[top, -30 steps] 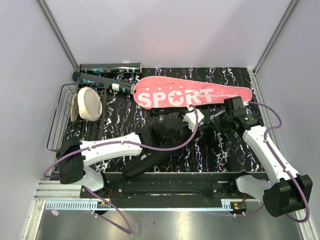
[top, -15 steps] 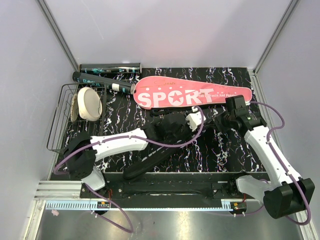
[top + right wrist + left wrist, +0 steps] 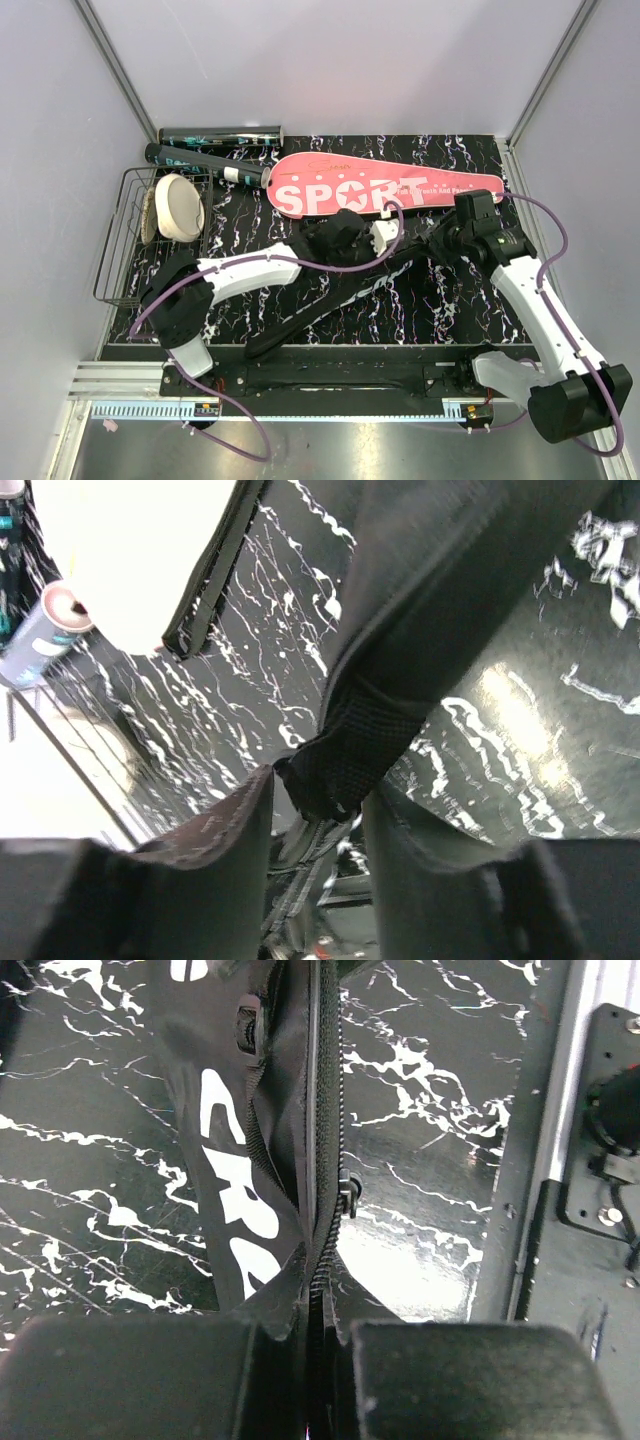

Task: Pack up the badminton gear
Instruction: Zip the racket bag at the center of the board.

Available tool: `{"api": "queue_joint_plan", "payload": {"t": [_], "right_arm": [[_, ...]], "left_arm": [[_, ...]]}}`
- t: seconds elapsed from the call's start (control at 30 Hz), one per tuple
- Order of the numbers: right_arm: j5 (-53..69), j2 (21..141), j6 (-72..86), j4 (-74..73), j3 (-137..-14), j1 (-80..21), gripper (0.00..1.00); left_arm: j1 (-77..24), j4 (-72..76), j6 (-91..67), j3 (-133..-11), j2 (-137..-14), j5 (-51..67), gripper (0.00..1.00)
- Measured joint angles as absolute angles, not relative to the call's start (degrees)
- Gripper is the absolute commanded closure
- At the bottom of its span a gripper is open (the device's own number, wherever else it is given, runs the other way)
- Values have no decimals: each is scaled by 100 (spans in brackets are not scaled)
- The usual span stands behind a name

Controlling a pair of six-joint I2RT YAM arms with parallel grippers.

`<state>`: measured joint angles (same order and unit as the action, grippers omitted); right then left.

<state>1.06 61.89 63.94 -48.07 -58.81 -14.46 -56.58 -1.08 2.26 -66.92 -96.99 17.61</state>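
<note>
- Since a second ago the left arm has lowered its claw toward the table [image 3: 250, 215]. Its left claw [image 3: 315, 1345] has clamped down, and the right claw [image 3: 318, 800] has let its fingers part. The black bag [image 3: 290, 325] now runs as a straighter strip between the two.
- We see the left claw clenched on the black bag, with both fingers pressed together on the fabric right at the zip [image 3: 312, 1110].
- From that grip the zip line runs straight away from the left wrist camera. White letters "CR" sit on the panel to its left, and a small puller hangs just to its right.
- The right claw stands with its jaws parted. A dark mesh end of the bag sits in the gap at the fingertips, and we cannot tell whether the pads touch it.
- In the top view the bag stretches diagonally from the near edge of the table, left of centre, up toward the right claw.
- Just beyond both claws lies the pink case [image 3: 390, 190], flat and lengthwise, with "SPORT" printed on it in white.
- A dark handle [image 3: 205, 163] sticks out of the case's left end.
- Behind that handle, the dark tube [image 3: 220, 133] lies against the back wall.
- At the far left stands the wire basket [image 3: 112, 265], with a cream disc [image 3: 178, 205] leaning inside it.
</note>
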Motion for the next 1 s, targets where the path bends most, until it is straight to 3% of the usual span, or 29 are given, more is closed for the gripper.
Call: {"api": "queue_joint_plan", "payload": {"t": [0.1,0.2,0.23,0.3,0.33,0.37,0.4,0.43,0.5,0.73,0.87,1.0], "right_arm": [[73,6029,5800,-4563,-5789,-1446,30],[-21,5843,5315,-4471,-5647,-1439,28],[-58,5811,5170,-4475,-5623,-1435,33],[-58,5819,4976,-4482,-5623,-1428,47],[-58,5854,4884,-4488,-5634,-1424,68],[-60,5935,4816,-4517,-5677,-1417,100],[-67,6027,4733,-4539,-5721,-1406,100],[-34,6147,4744,-4547,-5784,-1389,100],[-8,6355,4910,-4644,-5983,-1385,100],[-23,6753,5645,-5238,-6388,-1372,100],[-49,6941,6154,-5588,-6617,-1354,100],[78,7008,6617,-5708,-6689,-1234,100]], "left_arm": [[-5426,-169,231,-6698,-9699,2410,100],[-5286,-270,231,-6716,-9717,3063,100],[-5269,-290,233,-6718,-9738,3291,100],[-5262,-329,257,-6753,-9778,3564,100],[-5256,-355,279,-6781,-9806,3667,100],[-5240,-373,294,-6803,-9832,3763,100],[-5227,-414,298,-6831,-9852,3830,95],[-5218,-447,296,-6847,-9856,3844,60],[-5223,-513,255,-6901,-9861,3697,50],[-5697,-869,-209,-7006,-9417,1380,51],[-6147,-893,-633,-6851,-8746,36,64],[-6458,-672,-716,-6794,-8315,-816,65]]}}
